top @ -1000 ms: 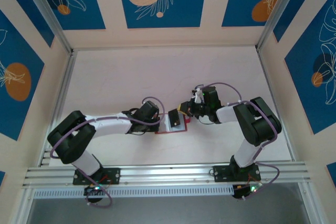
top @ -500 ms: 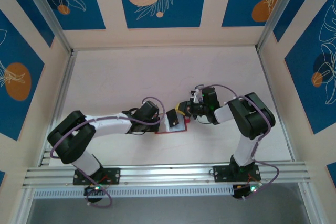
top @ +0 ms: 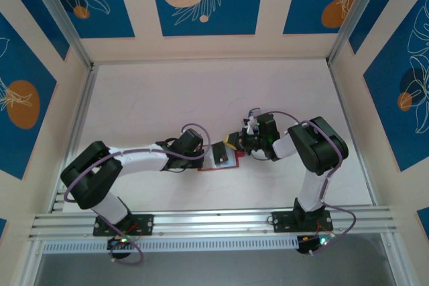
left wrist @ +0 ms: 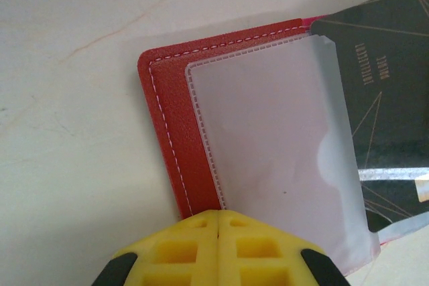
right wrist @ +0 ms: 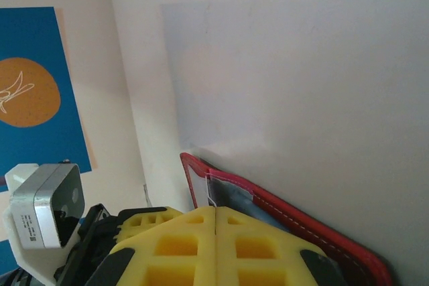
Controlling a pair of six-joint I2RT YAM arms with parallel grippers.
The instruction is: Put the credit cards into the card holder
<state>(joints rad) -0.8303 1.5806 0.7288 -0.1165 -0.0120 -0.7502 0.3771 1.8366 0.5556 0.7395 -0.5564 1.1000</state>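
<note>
Your right elbow (top: 323,147) has swung toward 9 o'clock; both jaws clenched. Dark card (left wrist: 389,65) sits partway in card holder (left wrist: 167,118); insertion likely continuing.

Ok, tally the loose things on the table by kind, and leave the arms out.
wallet: 1 (red, lying open)
card: 1 (dark, on the open wallet)
Total: 2
</note>
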